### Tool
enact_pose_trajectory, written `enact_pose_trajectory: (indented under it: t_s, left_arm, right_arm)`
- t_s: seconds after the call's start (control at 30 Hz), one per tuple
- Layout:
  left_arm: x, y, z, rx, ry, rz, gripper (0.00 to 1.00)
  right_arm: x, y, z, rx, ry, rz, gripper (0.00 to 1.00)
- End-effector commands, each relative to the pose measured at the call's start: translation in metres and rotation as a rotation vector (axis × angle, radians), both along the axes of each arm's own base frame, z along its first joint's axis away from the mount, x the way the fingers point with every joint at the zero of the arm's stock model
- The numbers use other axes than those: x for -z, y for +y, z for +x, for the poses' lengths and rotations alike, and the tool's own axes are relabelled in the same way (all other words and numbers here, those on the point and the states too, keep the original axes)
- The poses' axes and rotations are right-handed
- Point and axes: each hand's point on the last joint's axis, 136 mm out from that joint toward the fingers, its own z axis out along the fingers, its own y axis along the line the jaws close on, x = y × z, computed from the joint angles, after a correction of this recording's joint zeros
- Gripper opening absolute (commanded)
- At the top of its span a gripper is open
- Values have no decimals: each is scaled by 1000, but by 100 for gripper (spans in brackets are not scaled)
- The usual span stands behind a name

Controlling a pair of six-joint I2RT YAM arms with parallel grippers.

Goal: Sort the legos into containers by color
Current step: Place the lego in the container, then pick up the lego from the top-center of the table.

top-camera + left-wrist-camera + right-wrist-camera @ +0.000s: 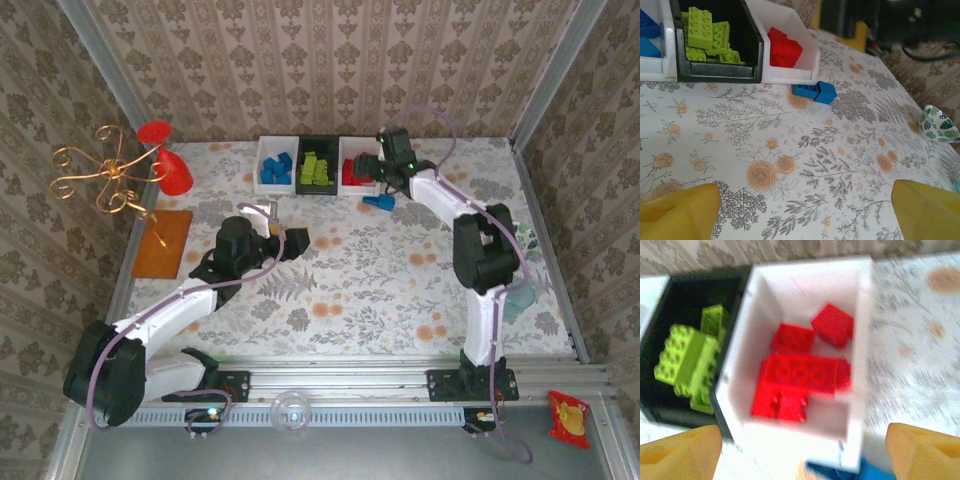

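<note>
Right gripper [802, 435] is over the red bin [805, 290], jaws spread wide with nothing between them, and the red legos [800, 372] sit in a heap on the bin floor below. Beside it the black bin [715, 70] holds the green legos [707, 32], and the blue bin [262, 145] at the far left of the row has its own pile.

One stray is out on the table [350, 290]: a blue lego [815, 91], possibly two pieces pressed together, just beside the red bin's front wall on the robot's side. Its long axis runs roughly along that wall, a touch skewed.

So which arm takes it? The right gripper is clearly nearer. The blue lego lies just back toward the robot from where the gripper hangs, its edge peeking in at the bottom of the right wrist view. The gripper would need a short pull-back and a drop, with the jaws set across the narrow width.

Left gripper [805, 190] sits mid-table, also wide open and empty-handed. The blue lego is well ahead of it and off to its right.

The catch is the destination. The blue bin is across the black one, at the other end of the row, so it's a sideways carry over two bins
</note>
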Motion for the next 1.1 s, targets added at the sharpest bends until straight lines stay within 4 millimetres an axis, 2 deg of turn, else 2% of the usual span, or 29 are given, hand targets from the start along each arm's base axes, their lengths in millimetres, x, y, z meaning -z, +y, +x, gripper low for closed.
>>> enact_pose_trajectory:
  t_s: [0.0,0.1,0.17,0.43,0.57,0.9,1.07]
  left_arm:
    - [-1,2,-2,5,-7,-7,90]
    - [-1,1,-2,10,-4,-7,90]
    - [0,1,-1,9,-2,-11,90]
    - [3,3,-2,1,5,-13,90]
    - [3,4,-2,-1,4,-7,90]
    - [3,3,0,1,1,-5,90]
    - [4,4,-1,-3,3,-4,90]
  right_arm:
    - [22,-23,-38,83,44,-33,85]
    - [49,-33,-59,109,93,-47,82]
    - [63,-40,-60,133,124,-65,79]
    - [96,-48,-39,192,178,-48,71]
    - [100,-49,-30,199,182,-29,70]
    - [92,-43,-19,175,169,57,73]
    - [92,-49,-13,200,164,81,73]
